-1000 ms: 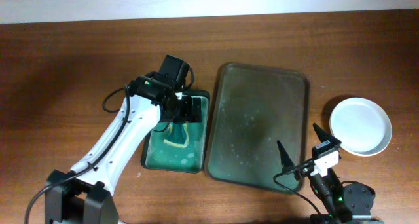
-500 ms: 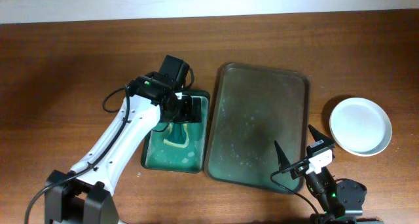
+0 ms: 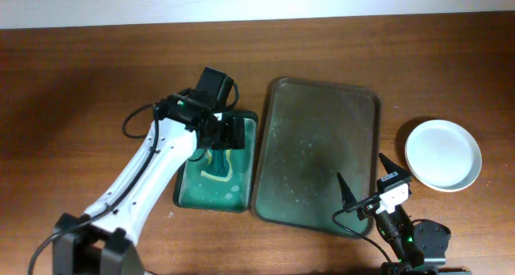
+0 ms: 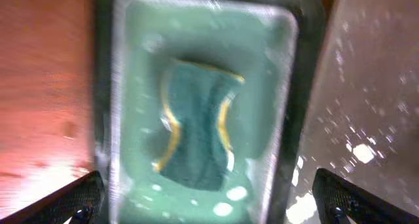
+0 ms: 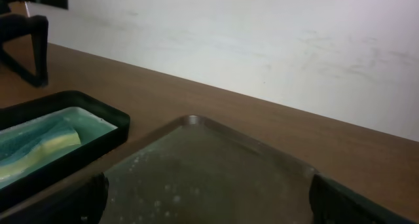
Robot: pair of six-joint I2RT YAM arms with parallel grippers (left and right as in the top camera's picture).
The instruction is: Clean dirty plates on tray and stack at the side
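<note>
Right under me is the brown wooden desk (image 3: pixel 80 82), with its grain running side to side and darker streaks through the warm reddish tone. At its far edge I've got the plain white wall (image 5: pixel 262 40), which from overhead is only a pale strip along the top. Through my right wrist it looks matte and evenly lit, with faint grey smudges. Through my left wrist the wood is blurred, and a soft bright sheen lies low on the left.

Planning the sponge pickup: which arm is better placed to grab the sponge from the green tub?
Left. The left gripper, open, hangs directly above the sponge in the green tub; the right gripper sits over the tray's right edge, near its near corner.
</note>
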